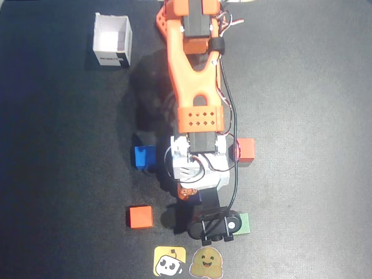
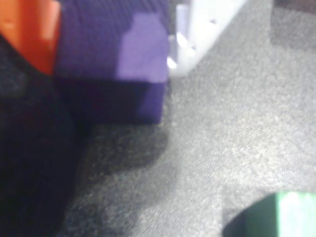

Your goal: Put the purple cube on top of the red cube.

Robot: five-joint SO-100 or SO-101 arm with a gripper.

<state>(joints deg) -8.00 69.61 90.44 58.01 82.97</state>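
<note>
Your hand (image 2: 111,29) gripped the purple cube (image 2: 111,59), orange finger (image 2: 29,29) against one side, white finger against the other, just above the desk (image 2: 237,138). The red cube (image 1: 245,149) sat bare; stacking remained.

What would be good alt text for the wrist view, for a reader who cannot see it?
Blurry close-up: the purple cube sits between an orange finger on the left and a white finger on the right, above a dark grey mat. A green object enters at the bottom right corner.
</note>
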